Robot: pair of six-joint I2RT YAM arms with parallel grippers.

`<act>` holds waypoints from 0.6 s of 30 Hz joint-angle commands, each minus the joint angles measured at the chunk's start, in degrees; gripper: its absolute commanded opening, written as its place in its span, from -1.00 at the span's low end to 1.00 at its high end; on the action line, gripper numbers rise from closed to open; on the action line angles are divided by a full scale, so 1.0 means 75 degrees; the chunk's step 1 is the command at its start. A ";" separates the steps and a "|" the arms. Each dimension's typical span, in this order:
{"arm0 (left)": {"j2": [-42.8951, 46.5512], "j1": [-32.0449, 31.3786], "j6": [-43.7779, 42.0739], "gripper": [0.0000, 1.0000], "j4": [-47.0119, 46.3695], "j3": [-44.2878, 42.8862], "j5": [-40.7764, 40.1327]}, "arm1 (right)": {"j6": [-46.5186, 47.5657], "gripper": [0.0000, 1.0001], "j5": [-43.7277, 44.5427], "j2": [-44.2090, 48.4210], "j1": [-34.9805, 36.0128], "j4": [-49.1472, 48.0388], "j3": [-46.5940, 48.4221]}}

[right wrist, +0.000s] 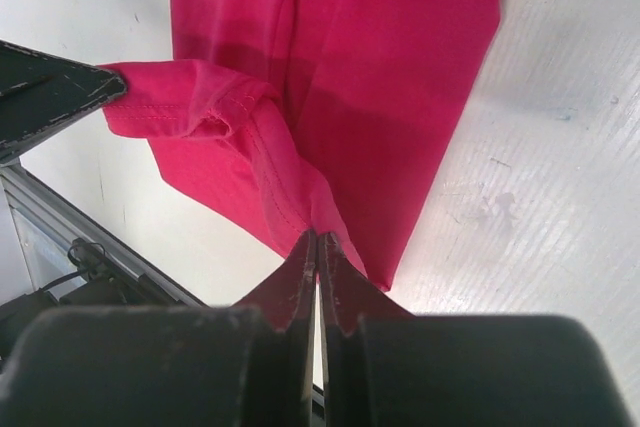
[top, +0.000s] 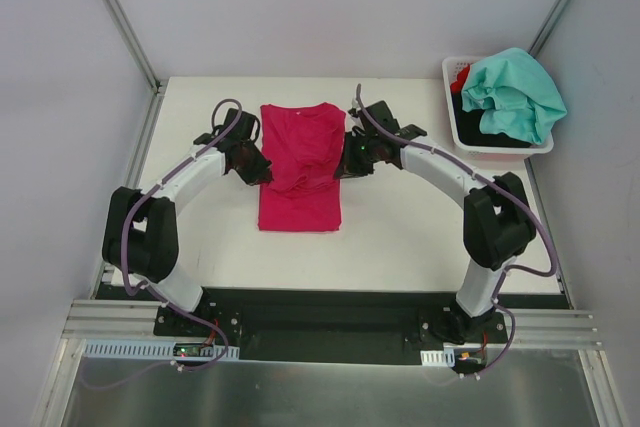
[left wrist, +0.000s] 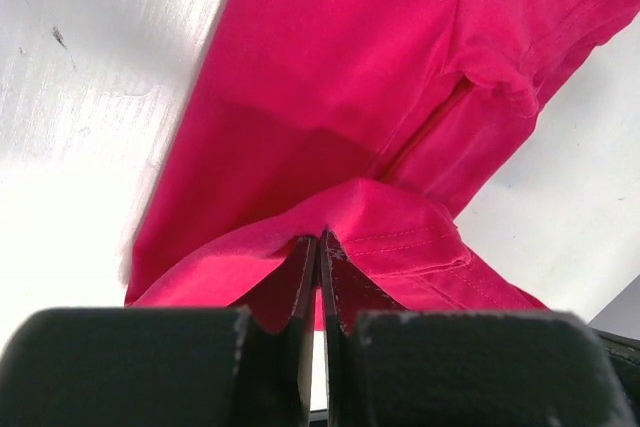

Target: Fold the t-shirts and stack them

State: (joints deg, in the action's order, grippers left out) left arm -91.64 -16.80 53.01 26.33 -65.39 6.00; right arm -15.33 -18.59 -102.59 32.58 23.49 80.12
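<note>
The desk (top: 400, 237) is a flat white rectangular surface with a faintly streaked finish. A small dark speck (left wrist: 60, 37) marks it in the left wrist view, and faint smudges (right wrist: 490, 202) in the right wrist view. A white plastic basket (top: 497, 154) stands at the far right corner of the desk. A black mounting plate (top: 330, 319) runs along the near edge, fixed to an aluminium rail (top: 110, 327). White panels in slanted aluminium posts (top: 115, 17) enclose the cell. A brushed metal sheet (top: 320, 392) lies nearest the camera.
</note>
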 commanded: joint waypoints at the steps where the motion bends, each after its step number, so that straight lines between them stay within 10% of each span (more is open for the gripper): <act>1: -0.0063 0.0095 -0.0131 -1.00 -0.0170 -0.0235 0.0149 | 0.0216 -0.97 -0.0240 -0.0173 -0.0055 0.0103 0.0415; 18: -0.0051 0.0306 -0.0154 -0.92 -0.0264 -0.0001 0.0114 | 0.0392 -0.86 -0.0357 -0.0490 -0.0195 0.0173 0.0720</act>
State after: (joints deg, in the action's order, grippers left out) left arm -92.27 -15.35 52.95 25.30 -65.36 7.03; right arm -13.47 -20.14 -105.73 31.90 24.34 82.59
